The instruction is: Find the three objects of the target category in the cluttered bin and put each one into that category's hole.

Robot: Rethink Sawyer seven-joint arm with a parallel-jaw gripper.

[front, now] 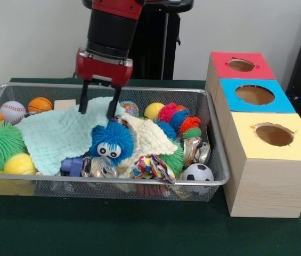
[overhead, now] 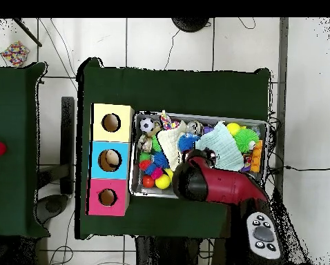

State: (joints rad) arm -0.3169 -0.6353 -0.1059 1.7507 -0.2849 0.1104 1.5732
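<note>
Search step: the tool [front: 98, 111], fingers spread and empty, hovers over the mint cloth [front: 59, 133] just behind the blue puffball [front: 111, 142]; next, shift left over the cloth.

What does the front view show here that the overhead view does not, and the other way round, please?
Only the front view shows the tool open, its fingers over the pale green cloth, and the blue puffball's googly eyes. Only the overhead view shows the neighbouring green table and the floor cables. Both show the wire bin, the puffball and the red-surround hole, nothing visible in it.
</note>
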